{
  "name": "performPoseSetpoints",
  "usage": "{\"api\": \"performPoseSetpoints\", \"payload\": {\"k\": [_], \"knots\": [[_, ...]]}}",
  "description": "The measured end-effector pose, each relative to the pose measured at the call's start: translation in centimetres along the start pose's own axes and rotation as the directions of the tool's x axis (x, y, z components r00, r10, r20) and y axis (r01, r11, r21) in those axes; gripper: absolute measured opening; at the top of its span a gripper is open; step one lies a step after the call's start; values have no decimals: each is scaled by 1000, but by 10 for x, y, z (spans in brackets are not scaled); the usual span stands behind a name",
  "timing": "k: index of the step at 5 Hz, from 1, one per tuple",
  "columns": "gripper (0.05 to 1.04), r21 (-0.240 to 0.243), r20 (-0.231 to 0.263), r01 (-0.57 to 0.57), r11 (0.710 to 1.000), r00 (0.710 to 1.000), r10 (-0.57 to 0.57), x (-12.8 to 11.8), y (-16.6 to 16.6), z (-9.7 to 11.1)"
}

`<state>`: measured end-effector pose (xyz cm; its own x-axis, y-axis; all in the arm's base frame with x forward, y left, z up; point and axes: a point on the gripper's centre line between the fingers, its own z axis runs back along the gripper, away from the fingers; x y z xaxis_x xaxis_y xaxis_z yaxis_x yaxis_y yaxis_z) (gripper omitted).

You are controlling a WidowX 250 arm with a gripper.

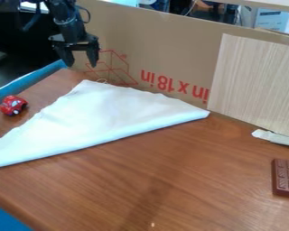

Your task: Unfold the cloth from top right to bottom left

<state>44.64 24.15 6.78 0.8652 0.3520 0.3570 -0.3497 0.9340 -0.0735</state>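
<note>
Cloth (99, 117) x1, triangular on surface (147, 189), far left tip cut off, underlayers hidden. Hand (81, 62) x1, released, above cloth's top corner. Red toy car (13, 105) x1, chocolate bar (284, 178) x1. Whitish strip (276, 137) x1, cut off right, unclear.

Tabletop: reddish-brown wood grain (189, 180), with a soft sheen and a faint darker streak
Table's left side: a blue strip (26, 81) alongside, more blue (5, 219) at the lower left corner
Backdrop: upright brown cardboard (177, 45) bearing red, upside-down print
Right: pale wood-grain board (255, 81) standing against the cardboard
Room behind: dark at upper left, a pale box (271, 19) at upper right
</note>
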Motion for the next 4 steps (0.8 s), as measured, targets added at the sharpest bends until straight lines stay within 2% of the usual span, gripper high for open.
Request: {"api": "performPoseSetpoints", "payload": {"k": [1, 2, 4], "knots": [[1001, -7, -47, -11, 1000, 999, 11, -11, 0, -20], [1001, -5, -61, -19, 1000, 998, 18, -16, 1, -30], [1001, 11, -42, -21, 1000, 999, 22, -13, 4, -30]]}}
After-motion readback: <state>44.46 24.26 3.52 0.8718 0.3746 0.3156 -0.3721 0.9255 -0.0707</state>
